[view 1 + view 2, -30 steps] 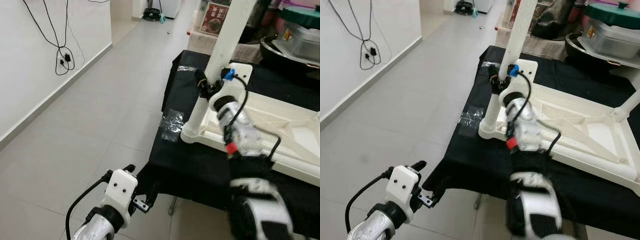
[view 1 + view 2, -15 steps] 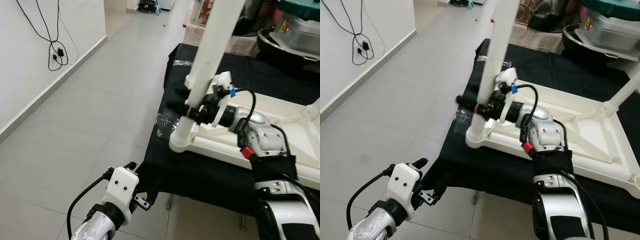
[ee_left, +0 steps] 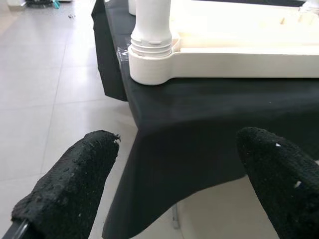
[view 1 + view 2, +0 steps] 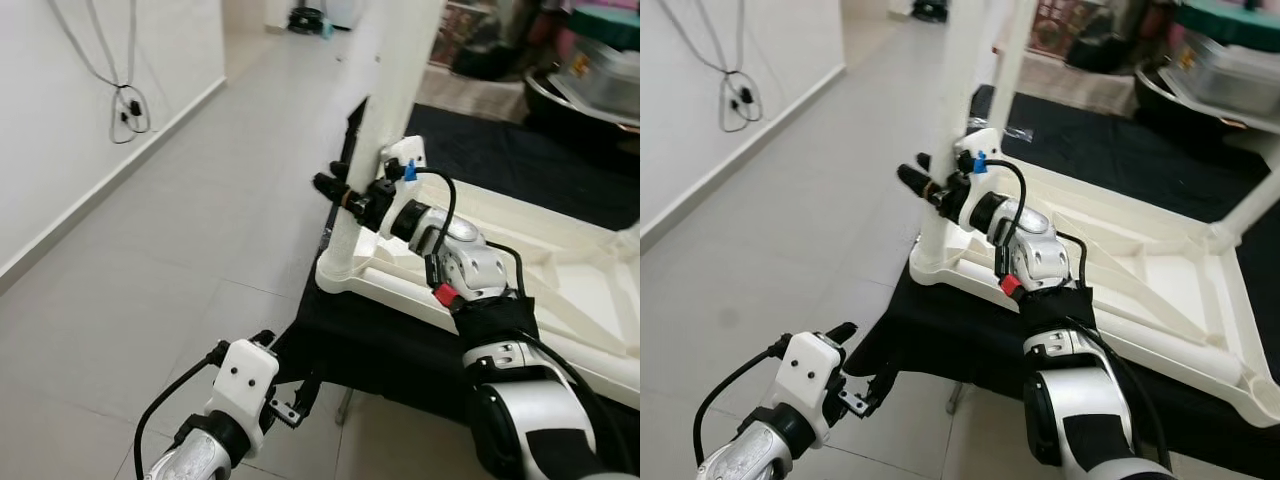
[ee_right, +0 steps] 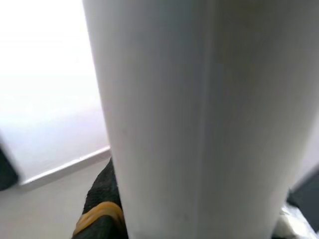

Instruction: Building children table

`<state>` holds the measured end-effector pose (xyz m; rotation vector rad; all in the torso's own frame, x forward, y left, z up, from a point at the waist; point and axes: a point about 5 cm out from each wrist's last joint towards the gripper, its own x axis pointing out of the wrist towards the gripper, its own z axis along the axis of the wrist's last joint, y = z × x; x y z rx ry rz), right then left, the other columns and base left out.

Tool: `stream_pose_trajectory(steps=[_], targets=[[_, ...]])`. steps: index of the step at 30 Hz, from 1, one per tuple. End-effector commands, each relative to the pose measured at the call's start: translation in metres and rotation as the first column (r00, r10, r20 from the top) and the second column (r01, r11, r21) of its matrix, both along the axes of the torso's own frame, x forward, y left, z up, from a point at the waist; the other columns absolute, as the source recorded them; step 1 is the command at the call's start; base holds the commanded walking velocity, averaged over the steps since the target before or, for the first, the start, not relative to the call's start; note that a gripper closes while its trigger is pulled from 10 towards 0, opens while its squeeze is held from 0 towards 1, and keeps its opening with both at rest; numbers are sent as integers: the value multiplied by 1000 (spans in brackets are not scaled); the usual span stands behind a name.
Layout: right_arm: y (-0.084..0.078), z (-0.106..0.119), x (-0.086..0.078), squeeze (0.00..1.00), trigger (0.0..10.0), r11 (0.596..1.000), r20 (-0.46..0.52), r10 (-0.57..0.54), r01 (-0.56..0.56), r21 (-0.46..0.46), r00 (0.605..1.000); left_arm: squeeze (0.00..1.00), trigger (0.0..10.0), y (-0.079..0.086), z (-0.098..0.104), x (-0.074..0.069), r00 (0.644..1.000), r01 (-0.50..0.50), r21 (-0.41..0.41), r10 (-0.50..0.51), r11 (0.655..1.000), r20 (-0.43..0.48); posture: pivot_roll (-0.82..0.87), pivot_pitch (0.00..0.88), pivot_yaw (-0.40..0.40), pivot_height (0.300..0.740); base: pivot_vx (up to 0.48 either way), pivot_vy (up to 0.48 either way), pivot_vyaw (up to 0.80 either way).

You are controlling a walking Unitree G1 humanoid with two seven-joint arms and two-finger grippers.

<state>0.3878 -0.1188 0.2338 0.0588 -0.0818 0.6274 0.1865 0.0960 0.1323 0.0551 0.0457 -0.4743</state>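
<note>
My right gripper was clamped on the table leg seated upright in the inverted tabletop corner socket; left gripper hung apart, idle. Seating unconfirmed.

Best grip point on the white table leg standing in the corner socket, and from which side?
Grip the leg low on its straight round shaft, just above the socket, coming in sideways from the tabletop side. The shaft is smooth and upright, so fingers wrap it squarely. The right gripper is clamped there already.
</note>
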Motion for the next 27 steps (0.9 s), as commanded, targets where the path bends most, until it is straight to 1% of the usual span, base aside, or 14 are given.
stream_pose_trajectory(steps=[1, 2, 4, 5, 6, 9, 16, 17, 18, 19, 24, 25, 26, 27], targets=[[-21, -12, 4, 0, 0, 978, -79, -207, 206, -19, 975, 0, 10000, -2, -1, -1, 1000, 7, -4, -7, 1000, -7, 127, 78, -145, 740, 0, 0, 0], [-21, -12, 4, 0, 0, 978, -79, -207, 206, -19, 975, 0, 10000, -2, -1, -1, 1000, 7, -4, -7, 1000, -7, 127, 78, -145, 740, 0, 0, 0], [-51, -26, -10, 0, 0, 727, -112, -685, 685, -37, 720, 0, 10000, -2, -1, 0, 1000, 11, -3, -11, 1000, -6, 122, 79, -137, 740, 0, 0, 0], [-51, -26, -10, 0, 0, 727, -112, -685, 685, -37, 720, 0, 10000, -2, -1, 0, 1000, 11, -3, -11, 1000, -6, 122, 79, -137, 740, 0, 0, 0], [-55, -29, -21, 0, 0, 607, -117, -792, 794, -41, 600, 0, 10000, -2, -1, 0, 1000, 11, -2, -11, 1000, -4, 125, 81, -136, 740, 0, 0, 0], [-51, -29, -30, 0, 0, 507, -125, -857, 861, -32, 500, 0, 10000, -2, 0, 0, 1000, 11, 0, -11, 1000, -3, 125, 81, -136, 740, 0, 0, 0], [-35, -29, -32, 0, 0, 501, -155, -855, 865, -7, 494, 0, 10000, -2, 0, 0, 1000, 8, 0, -8, 1000, -2, 124, 83, -138, 740, 0, 0, 0], [-30, -28, -32, 0, 1608, 514, -169, -844, 858, 13, 508, 0, 10000, -2, 0, 0, 1000, 8, 0, -8, 1000, -2, 124, 85, -139, 740, 0, 0, 0], [-23, -26, -30, 0, 10000, 552, -177, -816, 833, 49, 551, 0, 10000, -2, 0, 0, 1000, 8, 0, -8, 1000, -2, 124, 85, -139, 740, 0, 0, 0], [-17, -20, -28, 1000, 10000, 611, -152, -770, 785, 100, 619, 0, 10000, -2, 0, 0, 1000, 7, -1, -7, 1000, -2, 123, 86, -138, 740, 0, 0, 0], [-9, -9, -31, 1000, 10000, 651, -106, -738, 744, 150, 666, 0, 10000, -2, 0, 0, 1000, 9, -2, -9, 1000, -4, 119, 83, -137, 740, 0, 0, 0], [-16, -7, -30, 741, 10000, 654, -86, -738, 741, 152, 669, 0, 10000, -2, 0, 0, 1000, 10, -3, -10, 1000, -4, 121, 82, -137, 740, 0, 0, 0], [-16, -7, -30, 741, 10000, 654, -86, -738, 741, 152, 669, 0, 10000, -2, 0, 0, 1000, 10, -3, -10, 1000, -4, 121, 82, -137, 740, 0, 0, 0], [-19, -4, -26, 0, 10000, 708, -76, -683, 683, 180, 727, 0, 10000, -2, -1, 1, 1000, 10, -3, -10, 1000, -4, 121, 82, -137, 740, 0, 0, 0]])
